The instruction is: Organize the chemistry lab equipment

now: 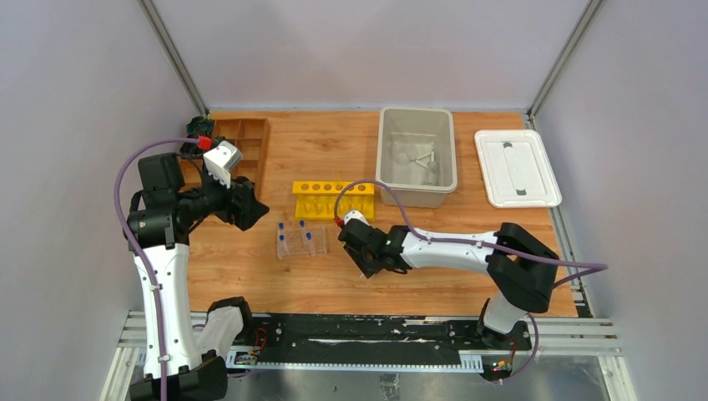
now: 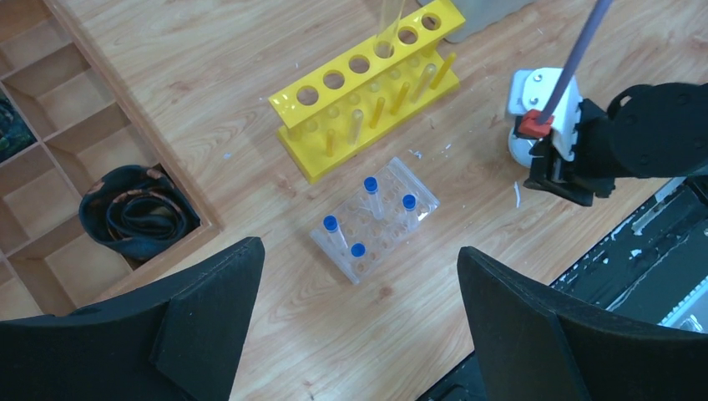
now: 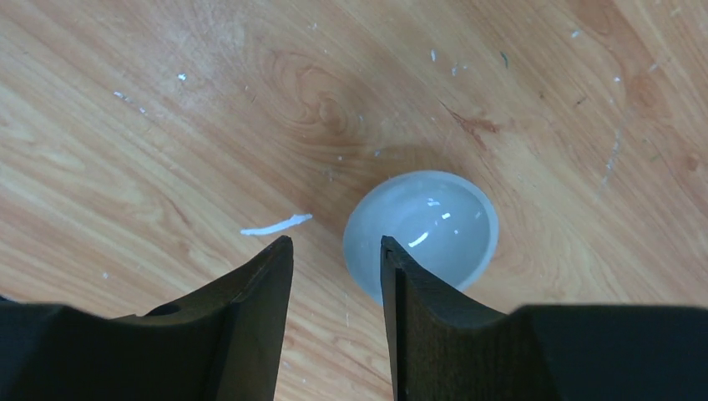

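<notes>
The right gripper [image 3: 334, 242] is low over the white bowl [image 3: 434, 225]. The bowl sits on the bare surface [image 3: 167, 100] just right of the clear rack [image 1: 299, 241], nearer than the yellow rack [image 1: 334, 199]. The jaws are partway apart and not clamped on anything. One finger overlaps the bowl's near-left rim, though I can't tell if it's inside or just above it. The other finger is outside, with a strip of wood showing between it and the bowl. Looks like a rim pinch to me.

The left gripper [image 2: 357, 247] is spread wide and empty, up on the left by the wooden tray [image 1: 265, 150].

My worry is that the bowl is smooth and rounded, and only a sliver of rim sits between the fingers. If the outside finger touches first, it'll probably shove the bowl right instead of catching it. A pinch that far off centre could also let the bowl tip or squirt out on the lift. And the rack's blue-capped tubes [image 2: 371, 184] are close, so a sloppy swing left could knock them.
</notes>
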{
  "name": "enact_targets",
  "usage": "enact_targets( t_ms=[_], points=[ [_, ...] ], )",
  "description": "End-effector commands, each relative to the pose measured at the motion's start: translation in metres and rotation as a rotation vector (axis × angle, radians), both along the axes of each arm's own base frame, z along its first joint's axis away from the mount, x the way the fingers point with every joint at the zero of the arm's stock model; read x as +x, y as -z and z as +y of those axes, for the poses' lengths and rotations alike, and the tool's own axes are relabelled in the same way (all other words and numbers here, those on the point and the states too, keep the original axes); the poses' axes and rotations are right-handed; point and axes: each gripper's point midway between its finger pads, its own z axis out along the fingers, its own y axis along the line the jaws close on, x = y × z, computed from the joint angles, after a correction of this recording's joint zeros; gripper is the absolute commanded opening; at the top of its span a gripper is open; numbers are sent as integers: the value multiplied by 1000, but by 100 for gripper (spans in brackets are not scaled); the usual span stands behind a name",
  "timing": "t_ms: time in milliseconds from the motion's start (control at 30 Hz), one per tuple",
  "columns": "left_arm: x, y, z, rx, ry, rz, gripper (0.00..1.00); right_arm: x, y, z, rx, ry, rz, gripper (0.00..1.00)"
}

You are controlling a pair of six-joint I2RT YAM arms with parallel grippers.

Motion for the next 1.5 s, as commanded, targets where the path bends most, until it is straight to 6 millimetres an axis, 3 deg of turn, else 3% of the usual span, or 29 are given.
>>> enact_targets(
  t_ms=[0,200,300,400,667,867,967,1100,1167,1267,1467],
  points=[
    [0,-9,1,4,-9,-19,92,9,6,12,-21,2,-30,45],
    [-1,-6,2,8,-11,-16,92,8,25,5,-69,31,-12,34],
    [-2,-5,2,11,-9,-18,92,10,21,2,-71,40,-31,18],
    [-2,-6,1,11,-9,-21,92,14,4,0,-54,46,-65,1],
    [-4,-13,-1,6,0,-42,91,22,-92,-5,78,40,-188,0],
    [-4,-14,-2,5,3,-46,91,38,-190,-24,261,84,-313,0],
    [-4,-15,-2,4,5,-47,91,54,-238,-38,364,127,-335,0],
    [-5,-16,-2,3,7,-51,91,86,-284,-54,455,178,-370,0],
    [-4,-16,-2,3,6,-50,91,107,-290,-59,467,207,-361,0],
    [-4,-15,-2,3,5,-48,91,139,-283,-60,479,244,-309,0],
    [-4,-14,0,18,-1,-53,90,197,-231,-55,460,303,-172,0]
  ],
)
